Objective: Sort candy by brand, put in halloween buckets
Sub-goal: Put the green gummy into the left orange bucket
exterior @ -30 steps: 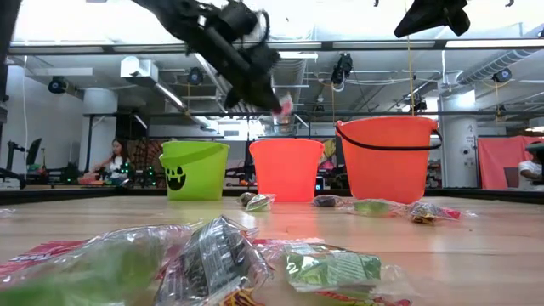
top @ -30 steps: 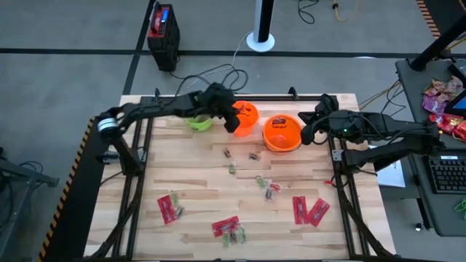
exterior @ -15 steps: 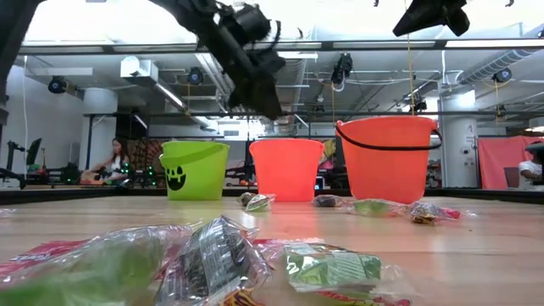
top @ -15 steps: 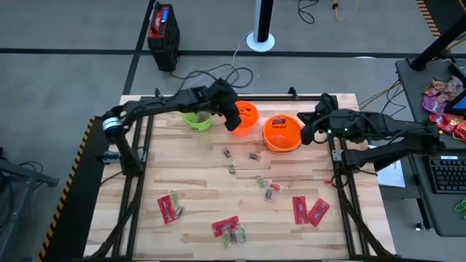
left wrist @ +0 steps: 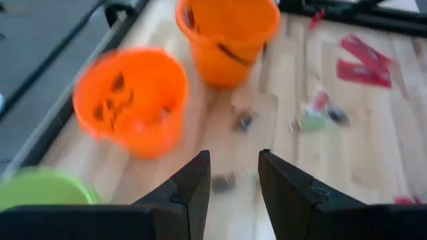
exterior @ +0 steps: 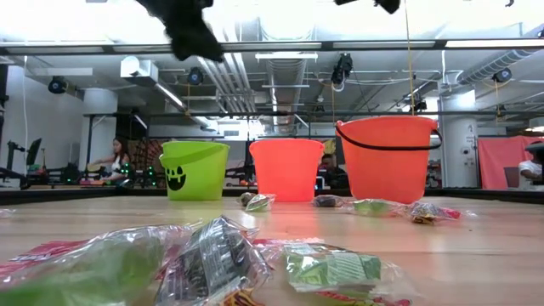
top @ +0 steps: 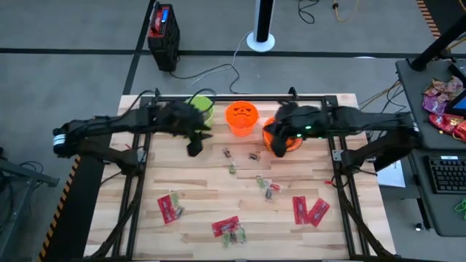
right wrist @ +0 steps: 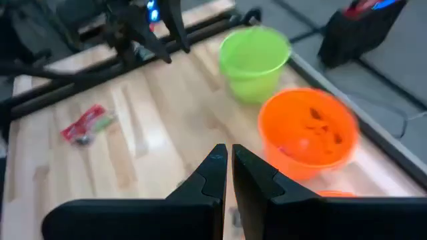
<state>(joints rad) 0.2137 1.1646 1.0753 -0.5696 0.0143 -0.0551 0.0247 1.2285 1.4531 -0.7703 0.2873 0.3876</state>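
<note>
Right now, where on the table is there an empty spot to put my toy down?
The widest bare wood lies on the table's left side, between the green bucket and the red packet near the front. Another clear patch sits between the big orange bucket and the two red packets. The middle is crowded with small candies.

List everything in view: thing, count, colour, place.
Green pail: 1, lime, table's far edge, left of the others.
Face pail: 1, orange, far edge, middle.
Wide pail: 1, orange, right of the face pail, partly under the right arm.
Red packets: about 4, red, near half of the table.
Small sweets: several, green-and-red and dark, mid-table.
Boxy unit: 1, red and black, blue top, floor beyond the table.
Crinkly bags: heap, pink and red, desk at right.
Left claw: open, empty, below the green pail.
Right claw: shut, empty, beside the wide pail.
</note>
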